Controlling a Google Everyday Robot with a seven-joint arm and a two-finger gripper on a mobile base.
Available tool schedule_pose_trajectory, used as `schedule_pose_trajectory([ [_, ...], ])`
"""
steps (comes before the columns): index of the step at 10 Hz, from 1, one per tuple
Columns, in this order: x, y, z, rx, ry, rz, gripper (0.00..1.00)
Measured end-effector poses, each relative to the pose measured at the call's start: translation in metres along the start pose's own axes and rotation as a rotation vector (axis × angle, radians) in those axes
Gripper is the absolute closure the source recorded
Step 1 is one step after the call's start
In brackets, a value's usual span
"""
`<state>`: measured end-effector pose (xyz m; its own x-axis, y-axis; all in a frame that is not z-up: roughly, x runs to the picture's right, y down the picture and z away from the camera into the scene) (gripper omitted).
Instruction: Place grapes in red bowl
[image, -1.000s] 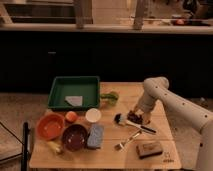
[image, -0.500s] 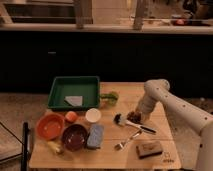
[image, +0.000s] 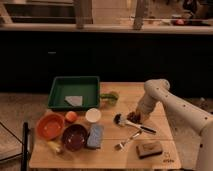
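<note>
Right of table (image: 107, 155) center I've got the gripper (image: 136, 116) down on the grapes (image: 133, 117), can't tell fingers' state, red bowl (image: 50, 126) well apart at left; bunch prob light, lumpy, squashy, so grab across the middle w/ gentle squeeze.

Little has been altered — the gripper (image: 136, 116) has been lowered slightly at the grapes (image: 132, 118) on the counter (image: 150, 100), the arm's elbow shifted marginally.

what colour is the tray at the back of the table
Green tray, seen in the camera view. The gripper is off to its right, down at the grapes.
</note>
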<state>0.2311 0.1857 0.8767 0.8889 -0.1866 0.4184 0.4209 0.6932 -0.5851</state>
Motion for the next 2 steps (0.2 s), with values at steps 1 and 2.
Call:
schedule_pose_trajectory([
  [1, -0.004, -0.002, -0.006, 0.010, 0.009, -0.001, 1.00],
  [2, -0.012, -0.007, -0.023, 0.027, 0.027, -0.005, 1.00],
])
